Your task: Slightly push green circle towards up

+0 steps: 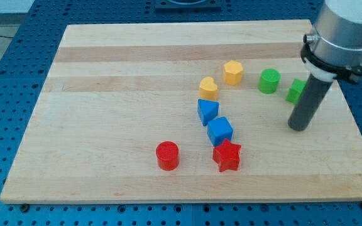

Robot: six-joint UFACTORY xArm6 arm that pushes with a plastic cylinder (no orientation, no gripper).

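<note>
**Desk:** Where is the green circle block, and how much room is around it?

**Me:** The green round cylinder block [269, 81] stands on the pale wooden board [118, 94], in the view's upper right part. Bare wood runs from it to the board's top edge. On its left, a little apart, is the yellow hexagon block [232, 72]; on its right, a second green block [296, 91], partly behind my rod.

**Desk:** And your tip?

**Me:** My tip [298, 127] rests on the board below and to the right of the green cylinder, apart from it, and just below the other green block. There is no gripper on this arm, just the dark rod, so nothing opens or closes.

**Desk:** Any heading on the cylinder?

**Me:** It stands upright, flat face up; being round, it has no long axis across the board.

**Desk:** What else?

**Me:** A yellow heart block [208, 87], a blue triangle block [207, 111], a blue cube block [220, 130] and a red star block [227, 156] run down the middle, close together. A red cylinder block [167, 155] sits left of the star.

**Desk:** Anything unclear?

**Me:** I cannot make out the second green block's shape. The arm is cut off at the view's top right.
</note>
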